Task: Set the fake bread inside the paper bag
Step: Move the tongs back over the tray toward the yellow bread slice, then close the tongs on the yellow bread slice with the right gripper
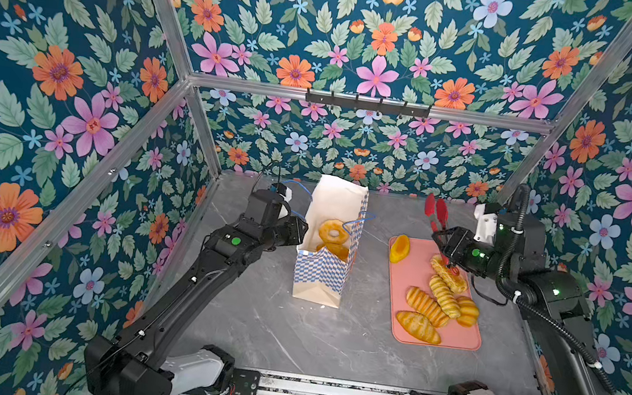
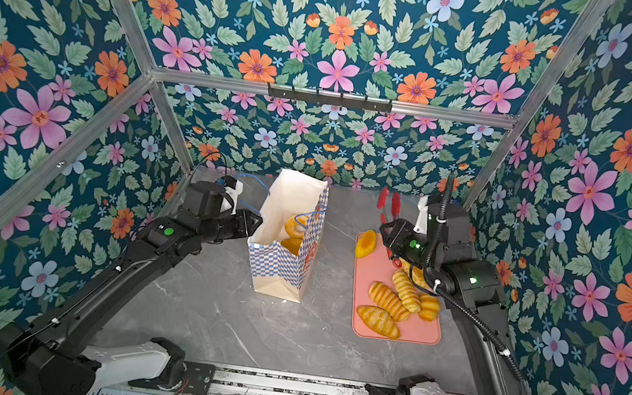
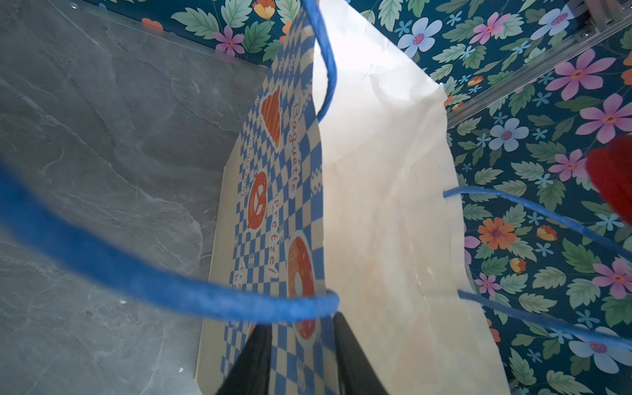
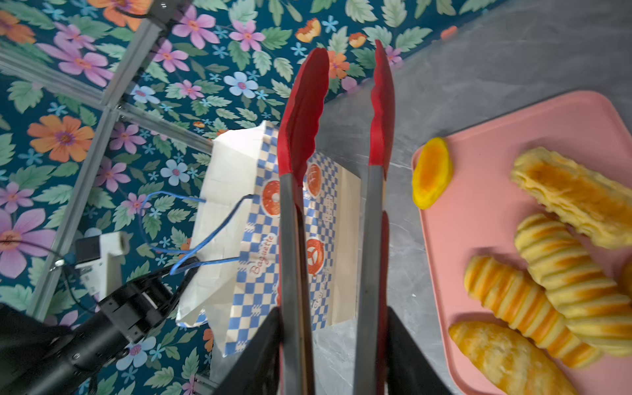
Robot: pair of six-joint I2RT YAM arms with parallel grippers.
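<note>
- Grey marbled tabletop (image 1: 285, 341) carries everything, inside walls papered with flowers.
- The paper bag (image 1: 319, 278) stands upright and open-mouthed, left of the middle in both top views (image 2: 278, 273). It has blue-and-white checks and orange bakery pictures outside and is plain cream inside.
- The pink tray (image 1: 402, 290) lies flat to the right of the bag, with bare table between them.
- The tongs (image 1: 435, 215) are lifted over the tray's far end, red tips toward the back wall. In the right wrist view their two arms (image 4: 301, 113) stand parted, with the bag and table showing between.
- The right gripper (image 1: 443, 248) is clamped on the tongs, one finger pressed against the outside of each metal arm.
- The left gripper (image 1: 302, 230) sits against the bag's left wall near the rim. In the left wrist view (image 3: 301, 323) its jaws stand apart, and the checkered wall shows in the gap.
- Six pieces of the fake bread (image 1: 427, 306) lie on the tray. Five oblong ones crowd together, touching, from the far half to the near end, most of them ridged. An orange bun (image 1: 400, 249) sits alone at the far left corner, tipped on edge.
- Two more pieces are inside the bag: a ring doughnut (image 1: 333, 232) resting on another golden piece.
- A blue cord handle (image 3: 154, 284) crosses just in front of the left fingertips.
</note>
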